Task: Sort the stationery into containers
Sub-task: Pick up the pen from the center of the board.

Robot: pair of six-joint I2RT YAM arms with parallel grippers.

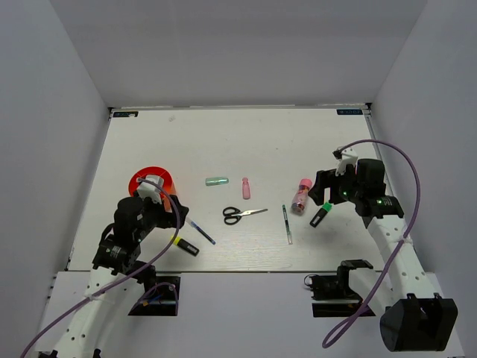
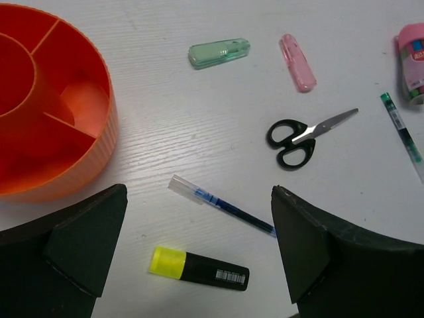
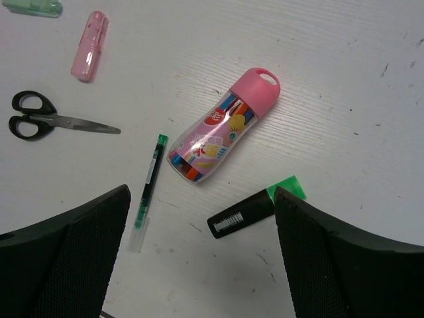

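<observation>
Left hand (image 2: 197, 242) is held spread, nothing gripped; yellow-capped marker (image 2: 199, 268) and blue pen (image 2: 225, 207) are framed between its fingers, orange container (image 2: 99, 152) near. Right hand (image 3: 199, 255) is likewise spread, nothing gripped, with green-capped marker (image 3: 255, 209) and pink-capped tube (image 3: 222, 129) below. Scissors (image 1: 242, 214) are left lying mid-surface (image 1: 223, 142).

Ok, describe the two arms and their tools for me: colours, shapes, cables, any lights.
The left arm and right arm both have white lower links and black upper joints. A purple cable loops along each. A small green light glows on the right arm's black wrist. The left tool and right tool each have two broad, black, wedge-shaped fingers.
</observation>
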